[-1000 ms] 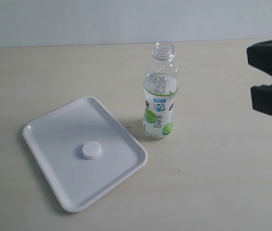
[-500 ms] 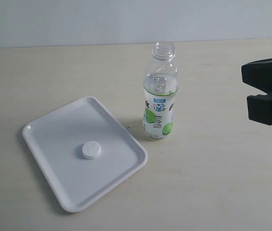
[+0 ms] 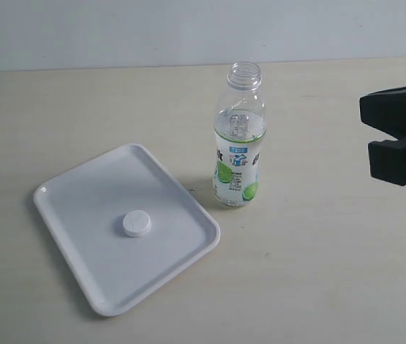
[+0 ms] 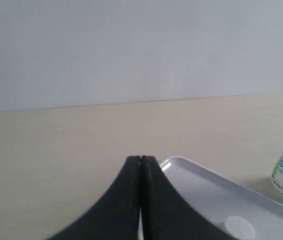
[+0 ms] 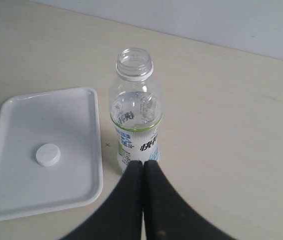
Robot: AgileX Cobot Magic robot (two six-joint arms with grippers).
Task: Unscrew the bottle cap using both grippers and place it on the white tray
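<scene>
Desk [image 3: 81, 107]: pale beige surface with faint wood grain, matte, filling most of every view. Wall [image 3: 117, 32]: plain light grey, unmarked, meeting the desk's far edge in a straight line. Lighting: even, soft, casting weak shadows.

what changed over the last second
Both tools moved: at the exterior view's right edge the right one sank a little and edged slightly toward the bottle, then settled. Nothing was gripped or released. Cap, tray and bottle stayed put.
</scene>
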